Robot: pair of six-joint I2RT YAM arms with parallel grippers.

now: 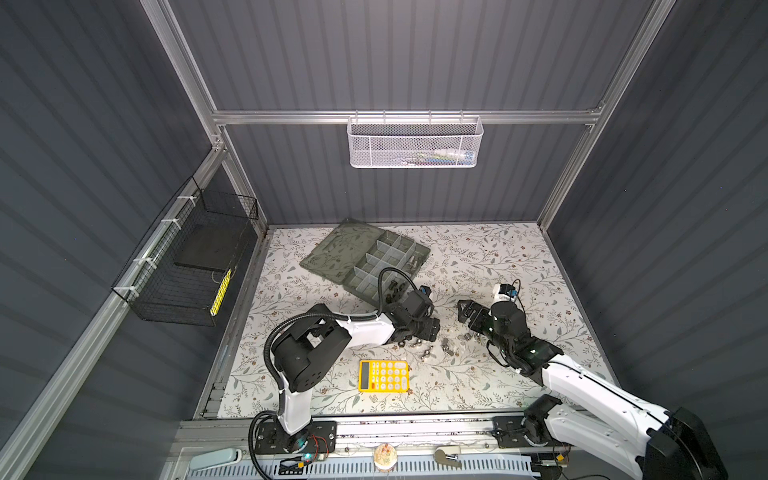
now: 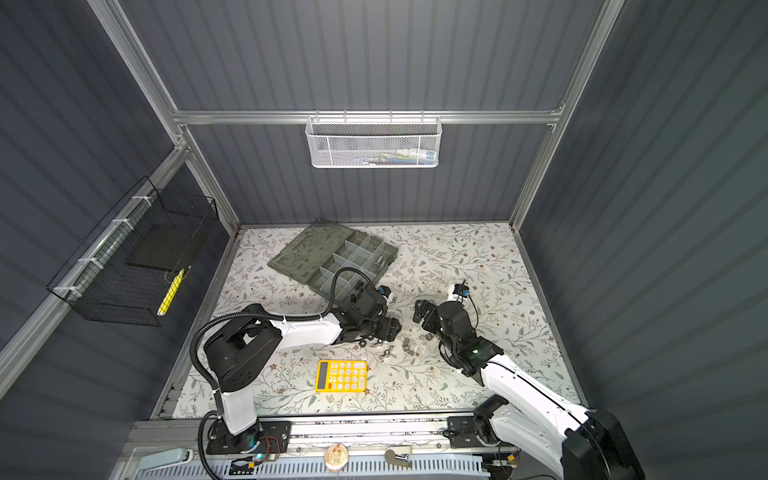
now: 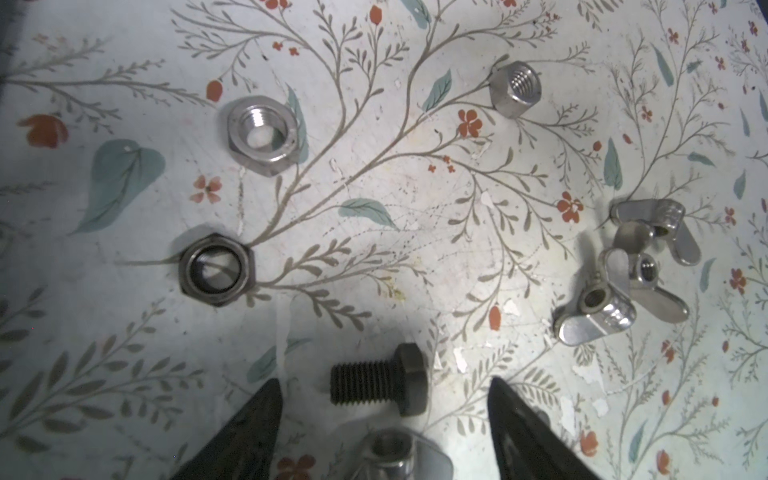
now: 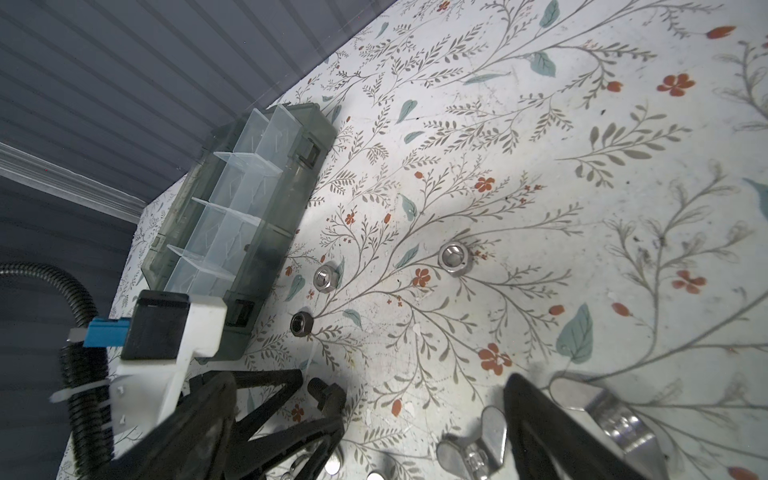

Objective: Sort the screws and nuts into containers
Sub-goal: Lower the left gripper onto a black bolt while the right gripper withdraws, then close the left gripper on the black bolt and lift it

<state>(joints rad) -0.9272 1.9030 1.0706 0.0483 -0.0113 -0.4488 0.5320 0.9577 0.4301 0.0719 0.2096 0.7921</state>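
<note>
- The table carries a pale covering printed with grey twigs, teal leaves and small red flowers; the left wrist view shows it scratched, with white flecks where it has peeled.
- Dark grey ribbed walls close in three sides, held by an aluminium frame.
- A white basket hangs from the back rail; a black basket is tied to the left wall.
- The box lies at the back of the table, left of centre, its lid folded out flat beside it; a few silver pieces sit in one compartment by its right edge.
- A yellow calculator lies near the front edge.
- Loose hardware is scattered between calculator and box: two silver nuts, a dark nut and a huddle of wing nuts touching one another.
- The left gripper is low over the table, fingers spread either side of a black bolt that lies on its side, clear of both tips.
- The right gripper is just right of it, jaws wide apart, holding nothing, wing nuts beside its fingers.
</note>
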